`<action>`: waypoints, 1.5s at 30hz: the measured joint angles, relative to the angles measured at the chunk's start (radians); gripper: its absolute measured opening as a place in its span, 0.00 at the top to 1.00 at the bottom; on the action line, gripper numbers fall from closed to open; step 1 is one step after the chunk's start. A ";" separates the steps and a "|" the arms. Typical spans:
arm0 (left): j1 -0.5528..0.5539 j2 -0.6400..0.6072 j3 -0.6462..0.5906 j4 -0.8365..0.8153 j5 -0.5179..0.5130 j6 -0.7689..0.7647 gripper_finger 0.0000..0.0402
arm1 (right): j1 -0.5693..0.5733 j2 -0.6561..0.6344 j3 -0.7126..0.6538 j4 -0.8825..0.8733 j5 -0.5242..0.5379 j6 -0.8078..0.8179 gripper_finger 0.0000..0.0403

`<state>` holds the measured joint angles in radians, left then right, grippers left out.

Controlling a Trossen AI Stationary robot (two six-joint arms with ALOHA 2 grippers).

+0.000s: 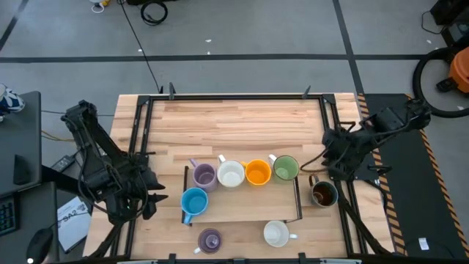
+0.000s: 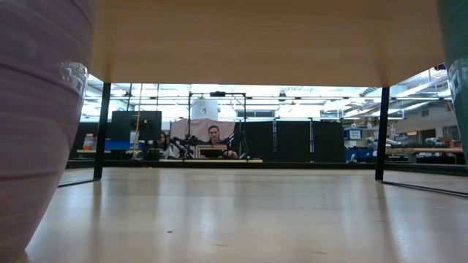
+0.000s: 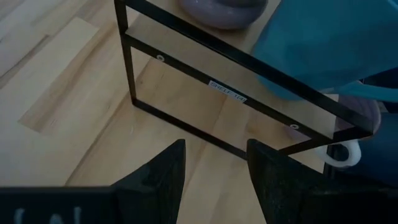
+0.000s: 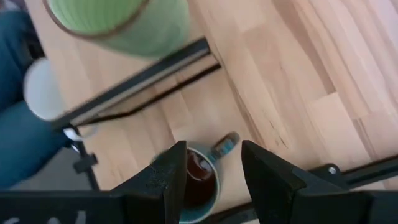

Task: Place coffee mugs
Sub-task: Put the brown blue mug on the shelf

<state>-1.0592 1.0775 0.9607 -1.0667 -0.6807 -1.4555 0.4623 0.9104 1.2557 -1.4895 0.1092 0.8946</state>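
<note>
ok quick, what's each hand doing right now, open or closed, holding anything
Left hand: open, empty, beside the blue mug.
Right hand: open, empty, above the brown mug.

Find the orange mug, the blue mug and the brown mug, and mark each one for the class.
orange mug (image 1: pixel 258 173): high view, on its open mouth.
blue mug (image 1: pixel 194 201): high view, on its open mouth.
brown mug (image 1: pixel 323 193): high view, on its dark inside.
</note>
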 joint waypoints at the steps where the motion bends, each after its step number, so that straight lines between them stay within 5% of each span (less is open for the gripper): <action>1: 0.000 0.000 0.000 0.001 0.000 0.000 0.56 | 0.011 0.000 -0.014 0.000 0.000 0.004 0.60; 24: 0.000 0.000 0.000 0.001 -0.029 0.001 0.56 | 0.177 0.004 -0.372 0.183 -0.101 0.072 0.60; 45: 0.000 0.000 0.000 0.001 -0.033 0.002 0.56 | 0.187 0.060 -0.483 0.241 -0.103 0.077 0.60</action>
<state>-1.0588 1.0775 0.9607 -1.0654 -0.7139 -1.4535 0.6491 0.9703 0.7725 -1.2489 0.0063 0.9718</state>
